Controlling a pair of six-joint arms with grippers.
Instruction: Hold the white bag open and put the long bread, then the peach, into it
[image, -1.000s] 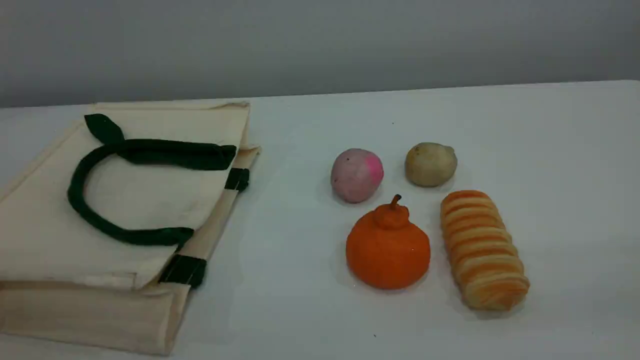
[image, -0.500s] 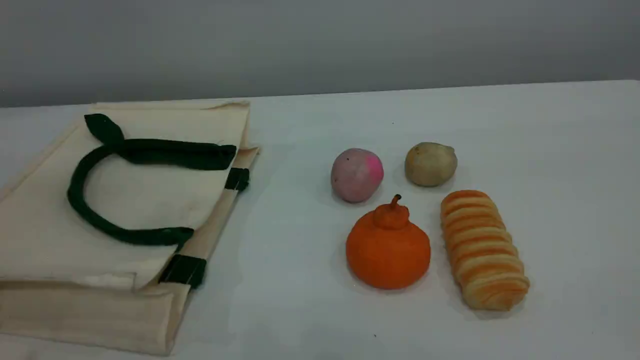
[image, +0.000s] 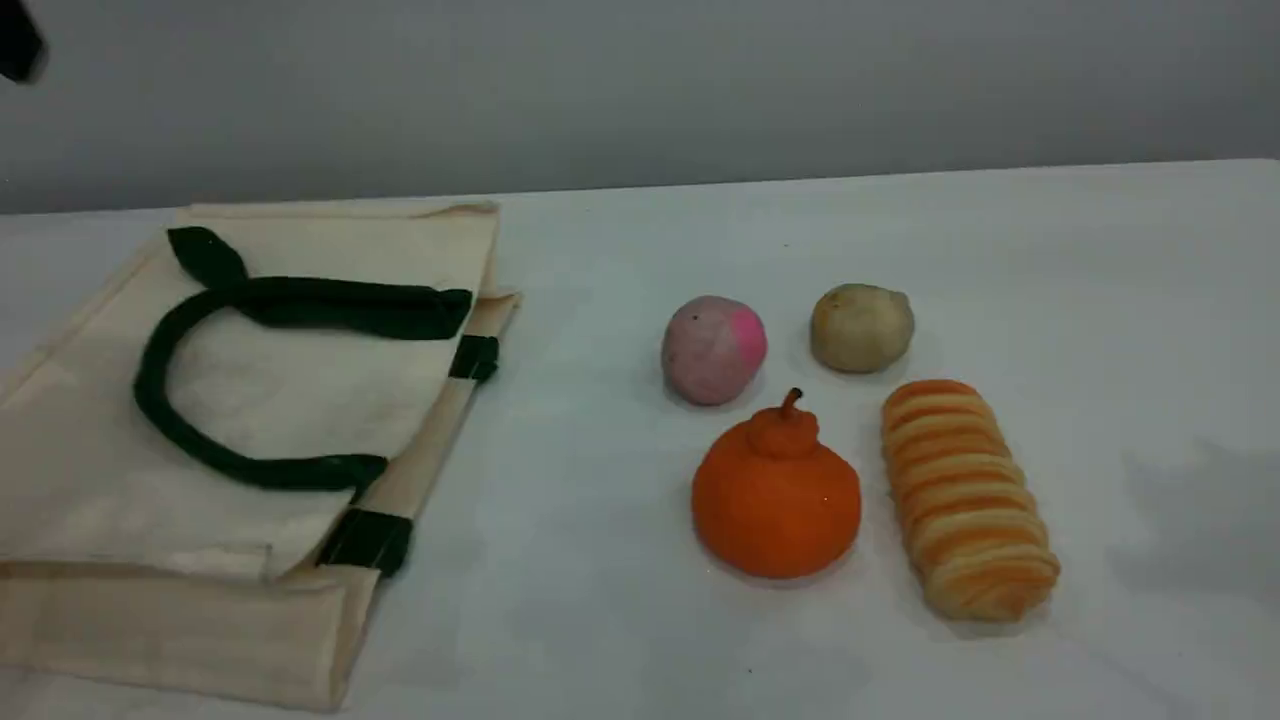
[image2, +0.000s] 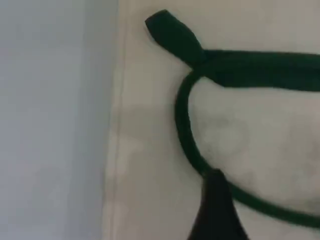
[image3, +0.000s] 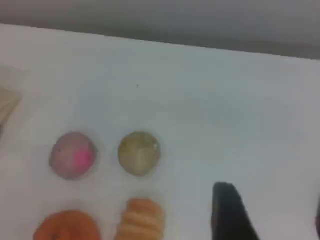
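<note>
The white bag (image: 300, 400) lies flat and closed at the table's left, with a dark green handle (image: 148, 390) looped on top. The long bread (image: 965, 495) lies at the right, and the peach (image: 712, 350) sits left of it, further back. A dark bit of my left arm (image: 15, 45) shows in the top left corner. In the left wrist view one fingertip (image2: 216, 207) hovers over the bag's handle (image2: 184, 130); its other finger is out of frame. My right gripper (image3: 272, 215) hangs open and empty above the table, right of the bread (image3: 141, 222) and peach (image3: 72, 155).
A bright orange stemmed fruit (image: 775, 500) sits between peach and bread, close to both. A beige potato-like lump (image: 860, 328) lies behind the bread. A soft shadow falls on the table right of the bread. A grey wall backs the table.
A dark part of the left arm has come into the scene's top left corner, and a shadow has appeared on the table at the right. Bag and foods have not moved.
</note>
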